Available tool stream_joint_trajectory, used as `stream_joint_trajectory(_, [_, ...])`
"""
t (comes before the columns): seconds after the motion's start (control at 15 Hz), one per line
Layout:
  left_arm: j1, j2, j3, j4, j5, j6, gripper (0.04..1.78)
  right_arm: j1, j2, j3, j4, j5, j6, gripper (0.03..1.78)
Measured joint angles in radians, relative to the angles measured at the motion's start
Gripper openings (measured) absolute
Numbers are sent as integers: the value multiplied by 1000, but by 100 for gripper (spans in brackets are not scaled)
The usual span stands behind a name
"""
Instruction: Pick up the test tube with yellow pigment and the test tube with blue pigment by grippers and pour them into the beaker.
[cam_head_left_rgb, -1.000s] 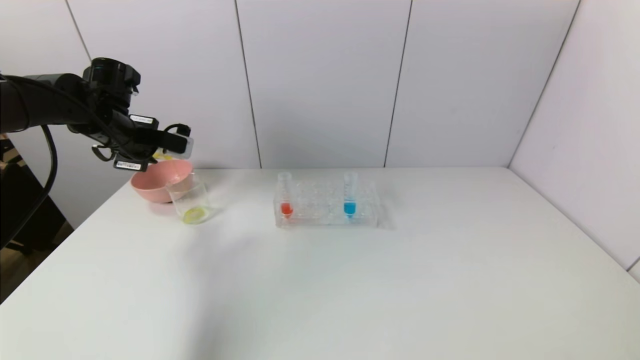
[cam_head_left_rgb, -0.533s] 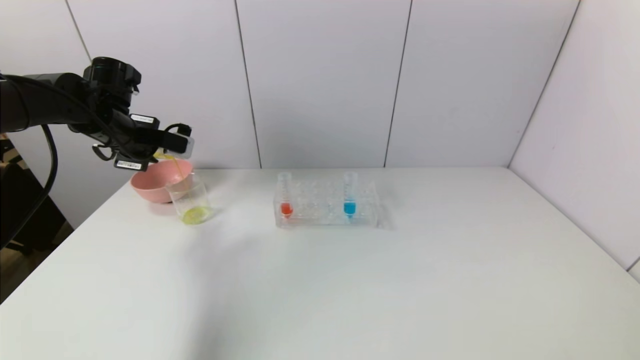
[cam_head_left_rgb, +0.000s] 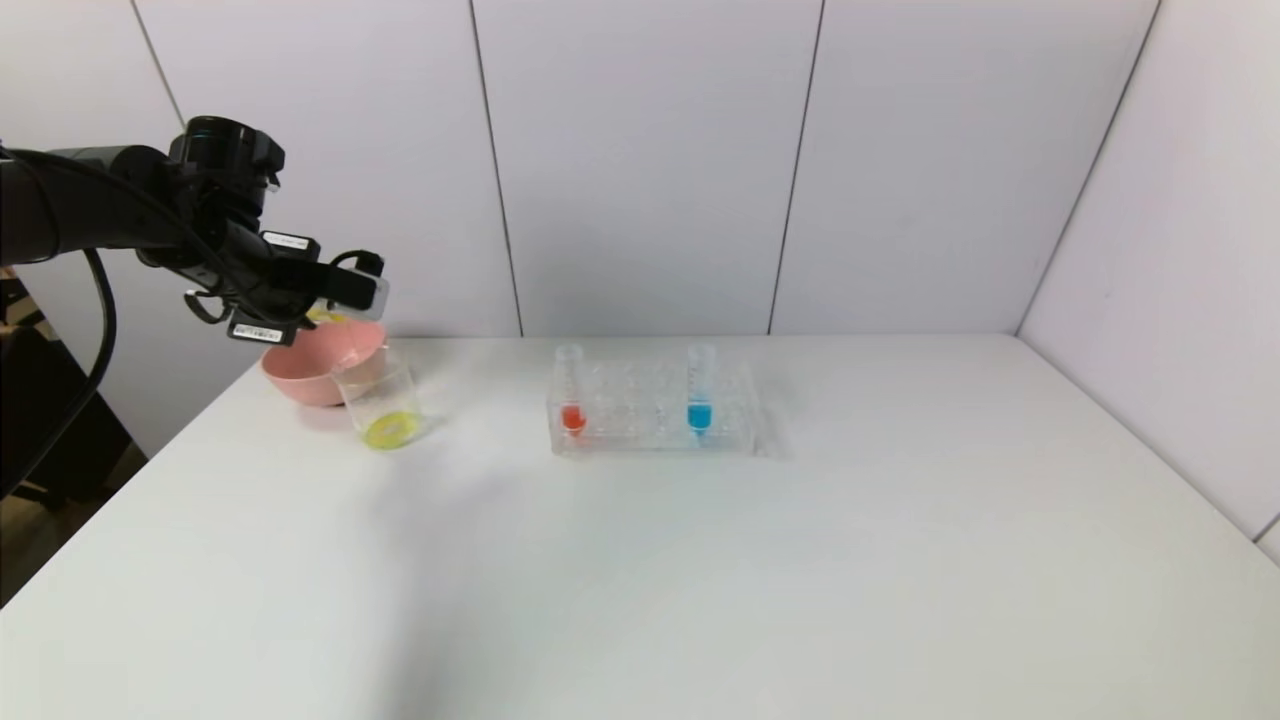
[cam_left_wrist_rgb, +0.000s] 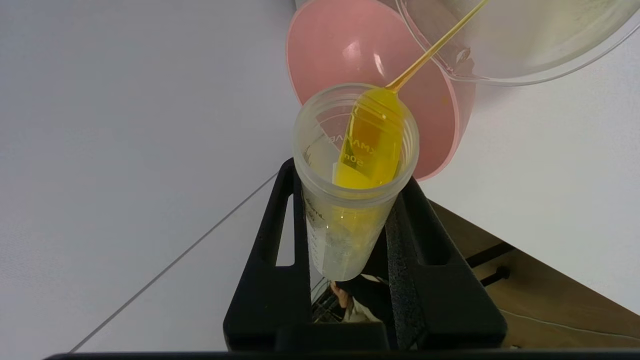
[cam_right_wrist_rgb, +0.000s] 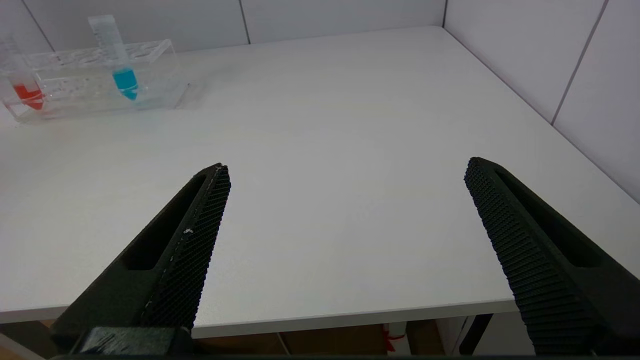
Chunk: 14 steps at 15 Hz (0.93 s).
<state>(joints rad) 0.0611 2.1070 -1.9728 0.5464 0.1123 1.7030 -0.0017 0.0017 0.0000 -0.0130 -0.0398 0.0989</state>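
Left gripper (cam_left_wrist_rgb: 350, 235) clamped on the yellow tube (cam_left_wrist_rgb: 352, 190), tipped above the beaker (cam_head_left_rgb: 380, 400), thin stream running in. Best to hold the tilt steady until it drains. Beaker has a yellow pool. Blue tube (cam_head_left_rgb: 700, 390) sits in the rack (cam_head_left_rgb: 650, 410), right of beaker. Right gripper (cam_right_wrist_rgb: 345, 240) spread apart, idle.

black left arm (cam_head_left_rgb: 90, 205) (looped cable, white labels), textured fingers (cam_right_wrist_rgb: 195, 250).

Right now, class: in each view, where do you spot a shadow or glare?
Head view: a soft grey shadow spreads across the table near the beaker. Left wrist view: a bright glare spot sits inside the pink bowl. Right wrist view: a faint shadow lies beside the tube rack.
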Motion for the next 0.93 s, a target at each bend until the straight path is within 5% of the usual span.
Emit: stream_joint_trajectory(0.93, [-12,0,-5,88,16,-10,45,0,0,0,0,0,0,171])
